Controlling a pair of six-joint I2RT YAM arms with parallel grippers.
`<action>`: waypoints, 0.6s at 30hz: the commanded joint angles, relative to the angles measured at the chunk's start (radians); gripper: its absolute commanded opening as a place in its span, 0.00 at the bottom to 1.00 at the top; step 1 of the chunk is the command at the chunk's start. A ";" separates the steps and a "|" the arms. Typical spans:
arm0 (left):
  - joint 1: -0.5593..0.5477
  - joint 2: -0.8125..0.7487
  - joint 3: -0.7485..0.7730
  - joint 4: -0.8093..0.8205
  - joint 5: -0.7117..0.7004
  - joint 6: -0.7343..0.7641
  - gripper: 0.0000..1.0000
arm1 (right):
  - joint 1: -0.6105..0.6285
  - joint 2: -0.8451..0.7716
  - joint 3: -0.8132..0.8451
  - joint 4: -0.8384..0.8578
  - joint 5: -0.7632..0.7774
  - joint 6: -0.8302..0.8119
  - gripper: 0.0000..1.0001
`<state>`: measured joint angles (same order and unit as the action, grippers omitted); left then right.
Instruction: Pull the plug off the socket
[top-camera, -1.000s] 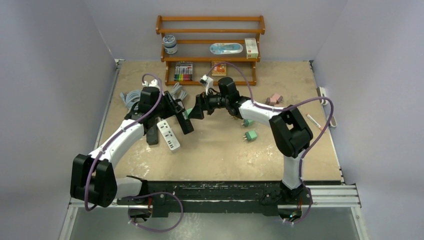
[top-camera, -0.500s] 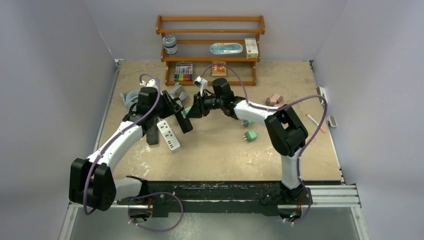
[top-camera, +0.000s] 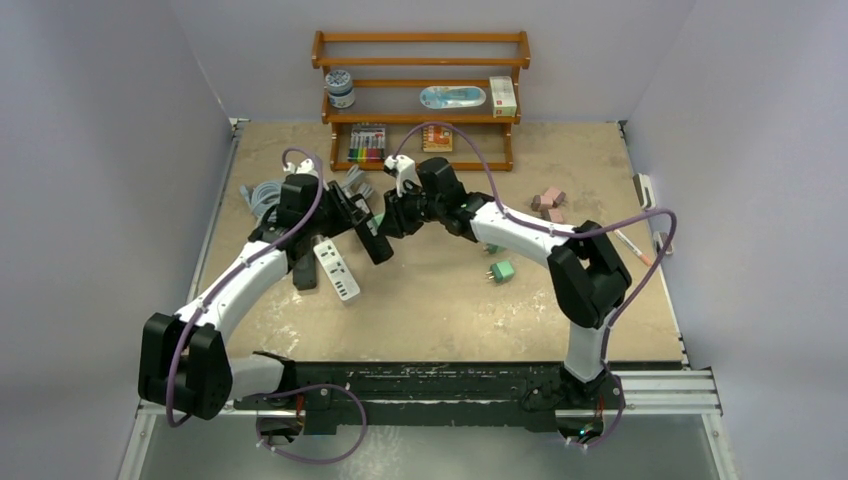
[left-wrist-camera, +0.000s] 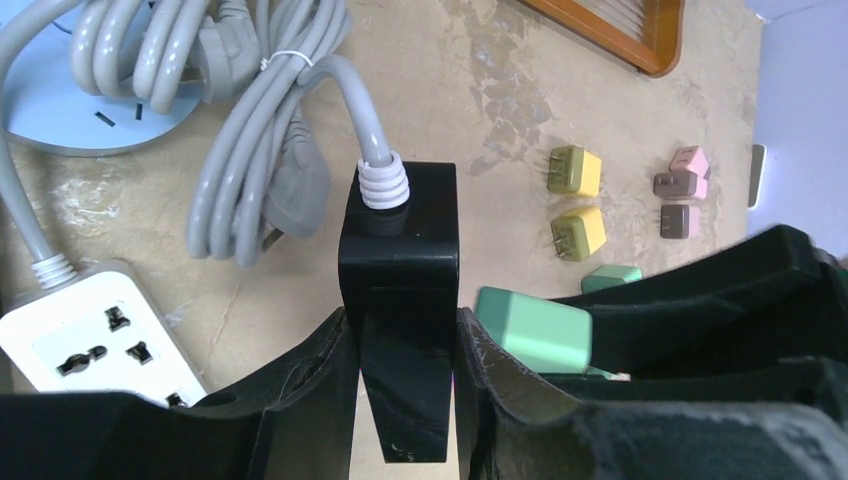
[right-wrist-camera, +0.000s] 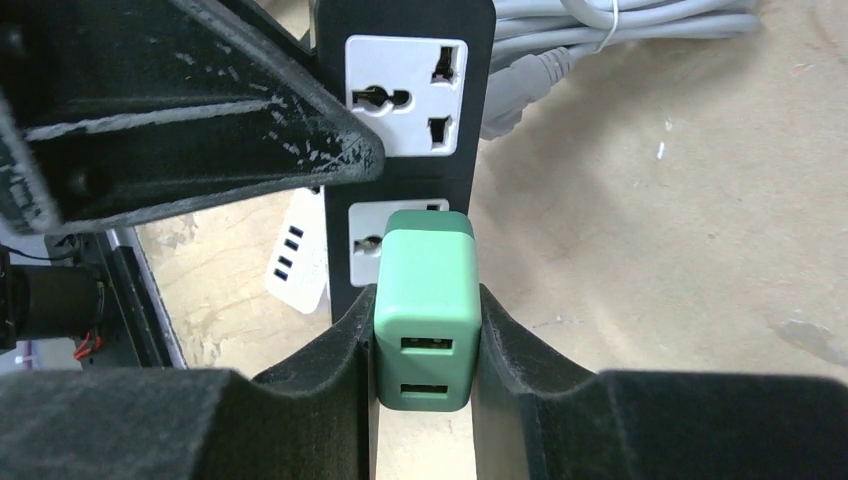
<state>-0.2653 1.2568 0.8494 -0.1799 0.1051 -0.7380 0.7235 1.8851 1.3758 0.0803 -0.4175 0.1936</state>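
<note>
A black power strip, the socket, hangs above the table with my left gripper shut on its body; a grey cord leaves its far end. In the right wrist view the socket shows white outlet faces, and a green USB plug sits in the lower outlet. My right gripper is shut on that plug, one finger on each side. From above, the left gripper and the right gripper meet at the strip left of the table's middle. The plug also shows beside my left fingers.
A white power strip lies under the left arm, with a coiled grey cable behind it. Loose green plugs, yellow plugs and pink plugs lie to the right. A wooden shelf stands at the back.
My right gripper has shut on the green plug. The left arm and the strip have stayed put.
</note>
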 joint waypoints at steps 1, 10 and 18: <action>0.015 0.025 0.042 -0.002 -0.143 0.041 0.00 | -0.041 -0.120 0.036 0.017 -0.068 -0.061 0.00; 0.017 0.036 0.055 -0.036 -0.179 0.056 0.00 | -0.131 -0.140 -0.061 0.118 -0.392 0.029 0.00; 0.018 0.056 0.065 -0.043 -0.182 0.057 0.00 | -0.160 -0.202 -0.125 0.106 -0.368 0.024 0.00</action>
<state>-0.2573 1.3148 0.8581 -0.2726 -0.0364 -0.6949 0.5831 1.7702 1.2919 0.1532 -0.7364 0.2150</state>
